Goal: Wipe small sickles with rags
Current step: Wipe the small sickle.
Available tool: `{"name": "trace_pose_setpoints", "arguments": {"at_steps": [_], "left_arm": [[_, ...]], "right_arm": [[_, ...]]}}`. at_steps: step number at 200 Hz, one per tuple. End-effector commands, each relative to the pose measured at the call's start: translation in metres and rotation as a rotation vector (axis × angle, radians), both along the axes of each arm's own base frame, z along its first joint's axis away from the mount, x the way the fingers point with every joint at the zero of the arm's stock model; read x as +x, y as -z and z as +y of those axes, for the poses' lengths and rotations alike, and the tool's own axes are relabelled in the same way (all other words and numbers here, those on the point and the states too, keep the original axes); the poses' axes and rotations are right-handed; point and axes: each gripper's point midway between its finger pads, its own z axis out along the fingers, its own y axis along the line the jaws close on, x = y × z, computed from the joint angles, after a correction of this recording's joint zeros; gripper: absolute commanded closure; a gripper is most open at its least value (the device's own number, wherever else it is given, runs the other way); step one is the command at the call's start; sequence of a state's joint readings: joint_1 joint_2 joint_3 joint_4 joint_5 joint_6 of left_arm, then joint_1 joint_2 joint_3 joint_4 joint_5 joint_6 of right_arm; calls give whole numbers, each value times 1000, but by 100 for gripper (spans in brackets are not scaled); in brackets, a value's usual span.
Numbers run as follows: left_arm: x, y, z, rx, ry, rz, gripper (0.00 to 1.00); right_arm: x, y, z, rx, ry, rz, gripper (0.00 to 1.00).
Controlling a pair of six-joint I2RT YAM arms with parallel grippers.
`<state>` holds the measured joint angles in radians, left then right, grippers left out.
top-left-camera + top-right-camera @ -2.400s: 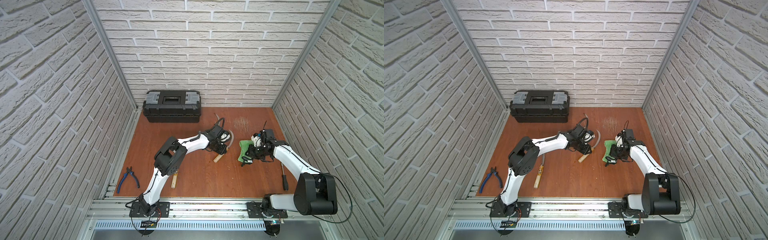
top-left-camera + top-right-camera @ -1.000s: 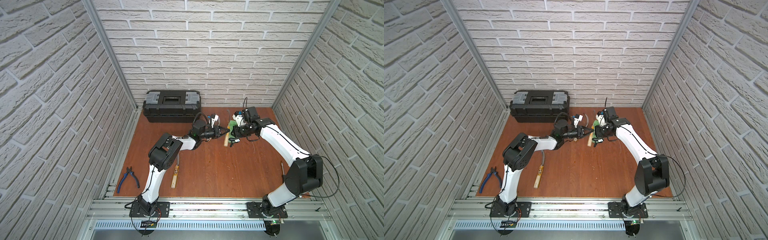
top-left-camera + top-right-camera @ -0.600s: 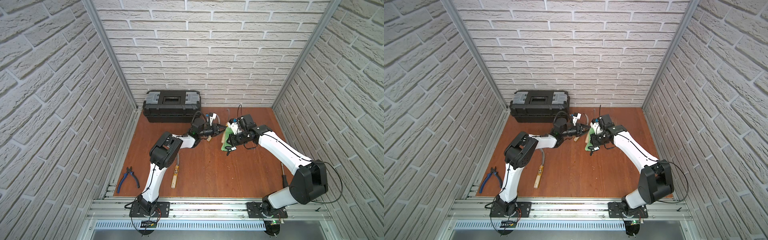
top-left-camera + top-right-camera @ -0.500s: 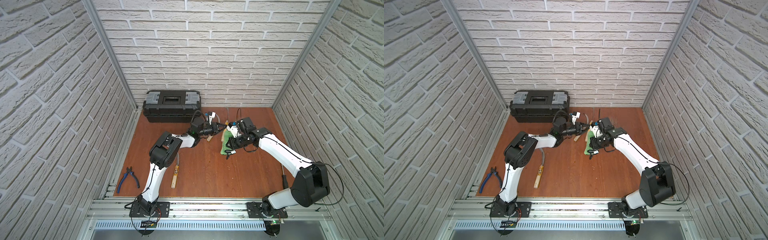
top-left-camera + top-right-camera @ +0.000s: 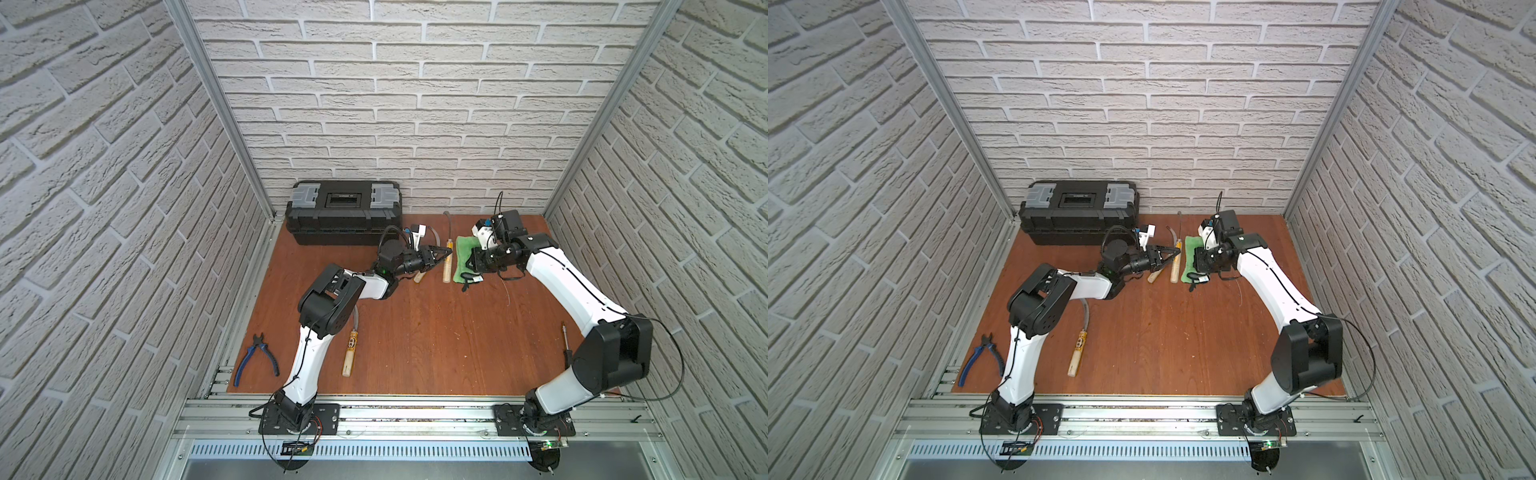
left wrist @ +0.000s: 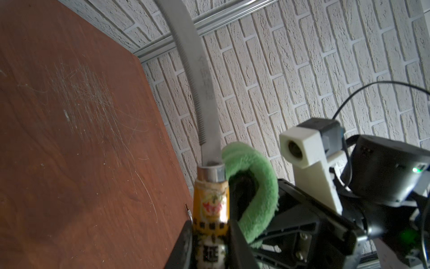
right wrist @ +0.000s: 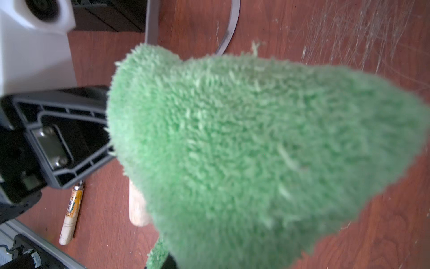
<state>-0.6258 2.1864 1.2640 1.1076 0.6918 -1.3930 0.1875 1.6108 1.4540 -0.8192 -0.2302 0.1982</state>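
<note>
rag (image 5: 464,259): plain green | sickle (image 6: 204,93): grey blade, yellow label, black print | toolbox (image 5: 343,216): black, grey latches | pliers (image 5: 249,357): blue handles | table (image 5: 436,332): red-brown woodgrain

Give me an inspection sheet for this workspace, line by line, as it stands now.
Surface: wooden table, scratched at the back.
Job's things: held sickle with green rag beside its blade base; second sickle and third sickle lying on the table.
Clutter: pliers, screwdriver, closed toolbox.
Grippers: left gripper shut on held sickle's handle; right gripper shut on green rag.
Cables: black lead loops off the right wrist.
Surroundings: brick-pattern walls, metal rail in front.
</note>
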Motion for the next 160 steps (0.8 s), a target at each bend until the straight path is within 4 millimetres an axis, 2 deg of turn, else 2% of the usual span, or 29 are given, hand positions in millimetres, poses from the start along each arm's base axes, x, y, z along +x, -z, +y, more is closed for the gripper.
{"name": "trace_pose_setpoints", "arguments": {"at_steps": [1,27,54,86,125,160], "left_arm": [[-13,-50,3,-115,7,-115,100],[-16,-51,2,-123,9,-115,100],[-16,-54,1,-133,11,-118,100],[-11,-57,0,-140,4,-128,100],[-5,-64,-1,-156,-3,-143,100],[-2,-68,-1,-159,-13,-152,100]], "right_arm": [[19,-8,13,29,-51,-32,97],[34,-17,27,75,-105,-47,97],[33,-19,41,93,-166,-52,97],[13,-14,60,143,-221,-42,97],[-15,0,76,167,-250,-12,97],[-31,13,87,206,-238,1,97]]}}
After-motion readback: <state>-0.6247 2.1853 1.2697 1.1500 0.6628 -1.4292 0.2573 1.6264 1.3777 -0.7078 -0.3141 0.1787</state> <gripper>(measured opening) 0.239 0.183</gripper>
